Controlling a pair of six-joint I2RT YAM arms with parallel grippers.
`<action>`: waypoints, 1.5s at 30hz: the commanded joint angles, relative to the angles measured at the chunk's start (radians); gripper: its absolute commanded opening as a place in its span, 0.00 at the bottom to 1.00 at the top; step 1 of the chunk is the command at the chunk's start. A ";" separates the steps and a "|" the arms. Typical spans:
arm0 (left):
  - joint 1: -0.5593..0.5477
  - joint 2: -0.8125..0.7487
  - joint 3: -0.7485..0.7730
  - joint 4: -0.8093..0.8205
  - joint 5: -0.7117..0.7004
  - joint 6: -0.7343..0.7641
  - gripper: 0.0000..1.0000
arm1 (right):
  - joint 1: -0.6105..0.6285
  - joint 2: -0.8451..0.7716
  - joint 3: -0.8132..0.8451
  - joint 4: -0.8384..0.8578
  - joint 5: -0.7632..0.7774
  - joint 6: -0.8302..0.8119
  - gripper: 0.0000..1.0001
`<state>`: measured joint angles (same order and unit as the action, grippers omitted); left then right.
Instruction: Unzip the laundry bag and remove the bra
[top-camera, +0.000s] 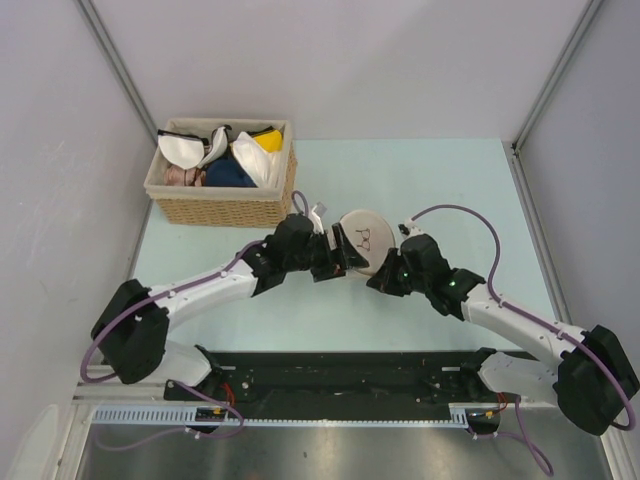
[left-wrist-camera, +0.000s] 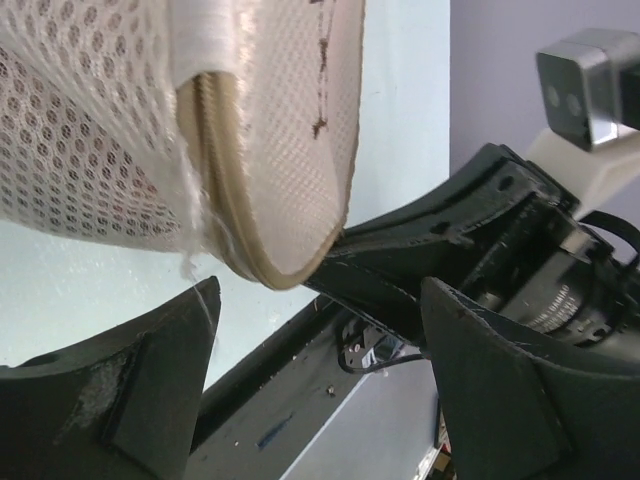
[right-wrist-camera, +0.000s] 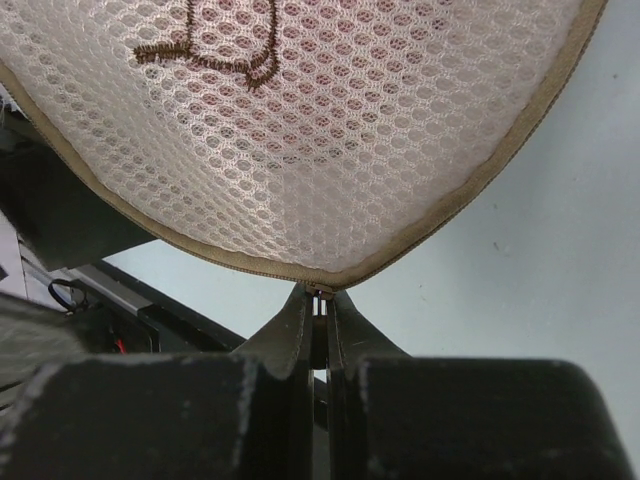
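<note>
The laundry bag (top-camera: 362, 238), a cream mesh round pouch with a dark bra drawing, sits mid-table between my two grippers. My left gripper (top-camera: 335, 262) is at its left side; in the left wrist view its jaws stand wide open (left-wrist-camera: 322, 295) with the bag's zipper rim (left-wrist-camera: 240, 240) just past the tips, not gripped. My right gripper (top-camera: 385, 270) is at the bag's near right edge; in the right wrist view (right-wrist-camera: 320, 300) it is shut on the zipper pull (right-wrist-camera: 320, 291) at the rim. The bra is inside the bag, seen only as a reddish tint through the mesh (right-wrist-camera: 330, 120).
A rectangular wicker basket (top-camera: 225, 208) stands at the back left with white, yellow and dark blue bras in it. A black rail (top-camera: 340, 375) runs along the near table edge. The right arm (left-wrist-camera: 480, 230) lies close behind the bag in the left wrist view.
</note>
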<state>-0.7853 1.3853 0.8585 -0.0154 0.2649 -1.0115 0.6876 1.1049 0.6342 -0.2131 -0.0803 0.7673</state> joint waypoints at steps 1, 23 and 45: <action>-0.005 0.041 0.056 0.089 -0.016 -0.024 0.84 | -0.019 -0.025 -0.004 -0.014 -0.021 0.007 0.00; 0.152 -0.055 0.192 -0.172 0.224 0.335 0.00 | -0.332 -0.102 0.013 0.021 -0.295 -0.272 0.00; 0.213 0.106 0.399 -0.265 0.215 0.441 0.95 | -0.242 -0.129 -0.021 0.090 -0.078 0.110 0.00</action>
<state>-0.5793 1.5913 1.2175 -0.2920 0.5674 -0.5571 0.3645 1.0218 0.6308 -0.1658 -0.3096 0.6968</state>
